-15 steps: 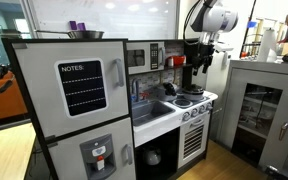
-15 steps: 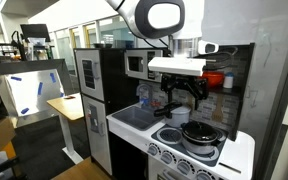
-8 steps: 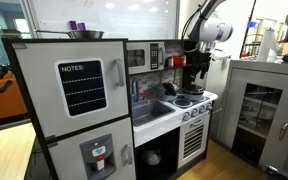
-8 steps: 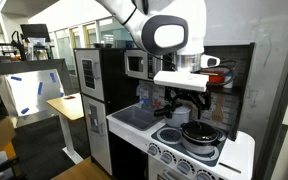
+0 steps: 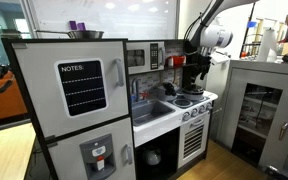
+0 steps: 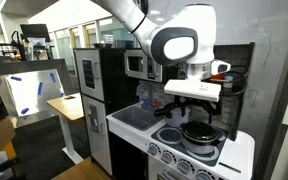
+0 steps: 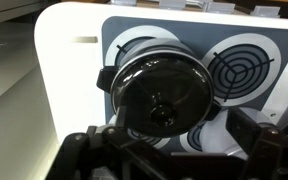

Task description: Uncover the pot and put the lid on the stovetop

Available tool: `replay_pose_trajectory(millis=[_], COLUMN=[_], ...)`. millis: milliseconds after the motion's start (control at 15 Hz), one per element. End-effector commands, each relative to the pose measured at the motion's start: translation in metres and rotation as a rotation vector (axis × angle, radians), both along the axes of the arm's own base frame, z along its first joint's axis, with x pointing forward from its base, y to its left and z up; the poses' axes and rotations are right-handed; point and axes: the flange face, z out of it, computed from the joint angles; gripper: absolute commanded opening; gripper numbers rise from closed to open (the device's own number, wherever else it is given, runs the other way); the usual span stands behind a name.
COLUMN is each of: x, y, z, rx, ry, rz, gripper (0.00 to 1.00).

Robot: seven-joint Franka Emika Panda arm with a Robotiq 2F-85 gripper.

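Observation:
The pot (image 7: 162, 90) is small, silver-grey and covered by a dark glass lid with a knob (image 7: 164, 108). It sits on a burner of the white stovetop (image 7: 74, 80), and a free black burner ring (image 7: 242, 68) lies beside it. My gripper (image 7: 174, 160) is open and empty, with its dark fingers at the bottom of the wrist view, above the pot and apart from the lid. In an exterior view the gripper (image 6: 200, 106) hangs just over the pot (image 6: 199, 133) on the stovetop (image 6: 234, 155). In an exterior view the gripper (image 5: 196, 72) is above the stovetop (image 5: 192, 101).
A grey sink basin (image 6: 134, 117) lies beside the stovetop. The toy fridge (image 5: 74, 110) has a steel pan (image 5: 85, 34) on top. A microwave (image 6: 136, 65) and a shelf with a red item (image 6: 216, 78) stand behind the stove. A grey cabinet (image 5: 259, 100) is nearby.
The arm has come down toward the stove and now hangs over the pot. The gripper stays open. The pot and lid have not moved.

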Motion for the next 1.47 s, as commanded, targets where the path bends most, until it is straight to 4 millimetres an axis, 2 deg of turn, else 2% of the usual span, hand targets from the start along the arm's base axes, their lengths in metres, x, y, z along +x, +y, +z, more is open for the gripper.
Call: replay_pose_trajectory(millis=[0, 533, 1400], x=[0.007, 0.018, 0.023], y=[-0.008, -0.012, -0.013], z=[0.000, -0.009, -0.025], rx=[0.009, 0.025, 0.030], ry=[-0.043, -0.052, -0.038], rz=[0.015, 0.016, 0.020], gripper=[1.00, 1.00, 1.00])
